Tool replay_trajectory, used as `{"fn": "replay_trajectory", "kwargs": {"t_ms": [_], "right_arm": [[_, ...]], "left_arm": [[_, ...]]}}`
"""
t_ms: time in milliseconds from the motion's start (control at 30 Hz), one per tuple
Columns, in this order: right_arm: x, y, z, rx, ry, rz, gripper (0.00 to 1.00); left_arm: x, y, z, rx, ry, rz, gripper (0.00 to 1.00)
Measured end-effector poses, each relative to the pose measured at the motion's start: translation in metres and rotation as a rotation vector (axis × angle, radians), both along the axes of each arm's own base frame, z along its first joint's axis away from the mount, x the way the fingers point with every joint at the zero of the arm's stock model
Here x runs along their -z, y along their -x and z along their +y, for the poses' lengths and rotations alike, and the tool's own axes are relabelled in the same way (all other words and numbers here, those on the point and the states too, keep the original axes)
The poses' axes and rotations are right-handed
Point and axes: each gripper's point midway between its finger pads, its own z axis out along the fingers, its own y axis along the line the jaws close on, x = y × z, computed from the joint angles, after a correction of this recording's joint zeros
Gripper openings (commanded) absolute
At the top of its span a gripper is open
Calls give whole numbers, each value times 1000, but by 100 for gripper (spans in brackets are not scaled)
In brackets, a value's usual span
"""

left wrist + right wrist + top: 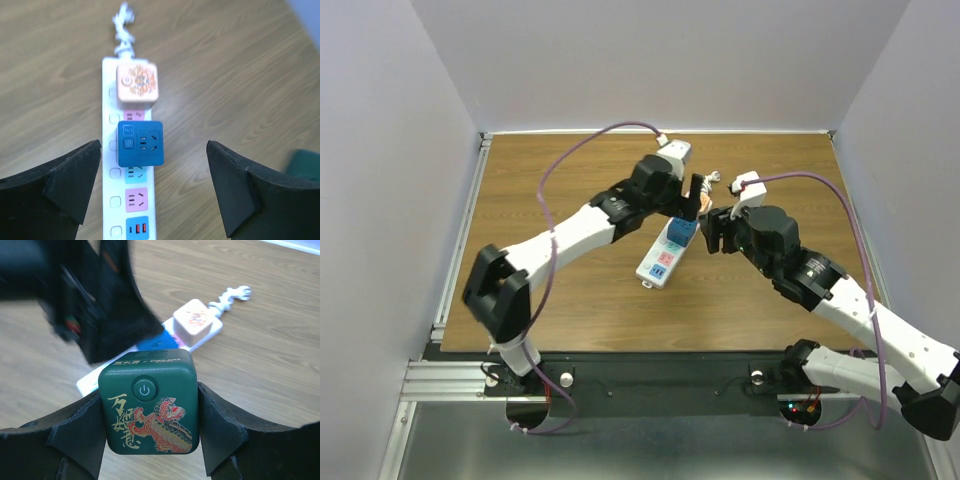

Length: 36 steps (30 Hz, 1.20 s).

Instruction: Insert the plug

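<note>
A white power strip [655,268] lies mid-table with a blue cube plug [140,143] and a peach cube plug [138,86] seated in it. My left gripper [152,190] is open and empty above the strip, the blue plug between its jaws' lines. My right gripper [150,415] is shut on a dark green cube plug [147,402] with a red-gold dragon, held above the table just right of the strip. In the top view the right gripper [718,232] sits beside the left gripper [692,200].
The strip's coiled white cord [123,27] runs off its far end. Free sockets, pink [136,199] and light blue, and a USB panel [137,229] lie at the strip's near end. The wooden table [570,290] is walled on three sides.
</note>
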Motion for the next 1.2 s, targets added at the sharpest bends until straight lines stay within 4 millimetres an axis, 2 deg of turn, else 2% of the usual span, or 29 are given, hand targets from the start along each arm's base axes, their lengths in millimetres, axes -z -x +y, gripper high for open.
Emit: {"fn": "replay_trajectory", "kwargs": {"t_ms": [67,133,167,233,300,400,500,767,933,1200], "right_arm": [[2,1,9,-57,-7,12,0],[6,3,22,-134,-10,30,0],[10,4,29,-177,-9,44,0],[19,7,41,-251,-6,75,0],[28,10,51,-312,-7,106,0],[45,15,69,-421,-11,167,0],[57,15,78,-484,-16,221,0],[75,1,104,-595,-24,290,0],[100,-1,109,-634,15,336,1],[129,-3,111,-658,61,386,0]], "left_arm": [[-33,1,12,-2,69,-51,98],[-51,1,30,-24,117,-78,98],[-51,0,41,-43,127,-75,98],[-44,-3,61,-81,132,-62,98],[-20,-7,91,-138,112,-25,98],[8,-7,124,-199,71,29,98],[12,-7,143,-233,66,40,98],[-30,-7,156,-238,146,-46,98],[-29,-4,156,-215,155,-28,98],[-27,5,154,-164,147,15,98]]}}
